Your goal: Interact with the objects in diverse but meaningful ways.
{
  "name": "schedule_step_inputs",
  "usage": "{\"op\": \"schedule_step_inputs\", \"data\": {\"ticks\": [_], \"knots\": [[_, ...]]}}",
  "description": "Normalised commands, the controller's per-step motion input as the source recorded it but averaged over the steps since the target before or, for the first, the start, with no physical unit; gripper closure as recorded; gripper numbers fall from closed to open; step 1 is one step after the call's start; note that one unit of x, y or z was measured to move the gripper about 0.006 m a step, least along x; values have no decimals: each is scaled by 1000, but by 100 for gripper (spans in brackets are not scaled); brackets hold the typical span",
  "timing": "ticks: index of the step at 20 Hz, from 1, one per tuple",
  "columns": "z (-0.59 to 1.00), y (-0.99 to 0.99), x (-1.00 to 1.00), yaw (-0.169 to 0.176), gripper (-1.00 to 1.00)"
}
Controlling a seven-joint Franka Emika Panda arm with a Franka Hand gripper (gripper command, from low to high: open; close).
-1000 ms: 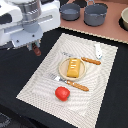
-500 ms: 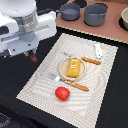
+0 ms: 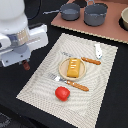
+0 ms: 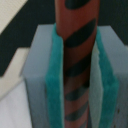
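Black tabletop fills most of the exterior view, with a pale striped mat [image 3: 75,70] laid across its middle and a brown tray [image 3: 107,32] at the far side carrying two grey pots [image 3: 87,12].

At that view's left, off the mat's edge, the gripper [image 3: 25,64] hangs above the dark surface, clenched on the sausage [image 4: 75,65]. The wrist view shows the teal pads [image 4: 54,80] pressed flat against both sides of the stick, which runs lengthwise between them; gripping it across its width likely keeps it from rolling or slipping. It is reddish brown with dark slanted stripes, smooth and cylindrical.

On the mat, a round plate [image 3: 64,70] holds the ridged orange-yellow block [image 3: 73,67], probably set there as a serving. A fork [image 3: 70,82] and knife [image 3: 85,59] flank the plate like a place setting. The red tomato [image 3: 62,93] sits near the front, and a white-and-blue piece [image 3: 98,50] lies toward the far right.
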Motion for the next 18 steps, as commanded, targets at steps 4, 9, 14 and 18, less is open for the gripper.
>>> {"op": "schedule_step_inputs", "data": {"ticks": [4, 9, 14, 18], "knots": [[-253, 0, -2, 37, 100], [-253, 0, 118, 24, 100], [-478, -35, -90, 51, 100], [-551, -53, -275, 61, 100]]}}
